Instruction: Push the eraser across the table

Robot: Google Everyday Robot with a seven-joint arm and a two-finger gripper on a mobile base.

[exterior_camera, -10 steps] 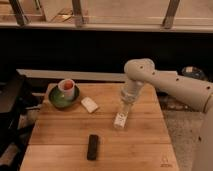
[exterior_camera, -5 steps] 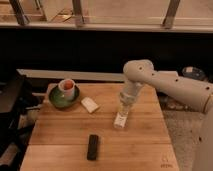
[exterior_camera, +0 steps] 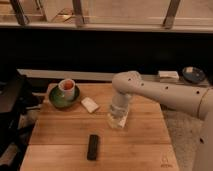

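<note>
I am judging the push as not yet begun: the eraser (exterior_camera: 93, 147) is lying untouched near the table's (exterior_camera: 145, 146) front edge, while my gripper (exterior_camera: 118, 113), fingers closed, is hovering behind it by the bottle (exterior_camera: 115, 123).

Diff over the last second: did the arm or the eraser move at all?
The arm has sunk slightly and shifted a touch to picture-left. Its end effector has clearly moved and stays low over the table, right of the cream block. No grab or release is visible. The eraser, the cream block and the green bowl are where they were, and the eraser is untouched.
</note>
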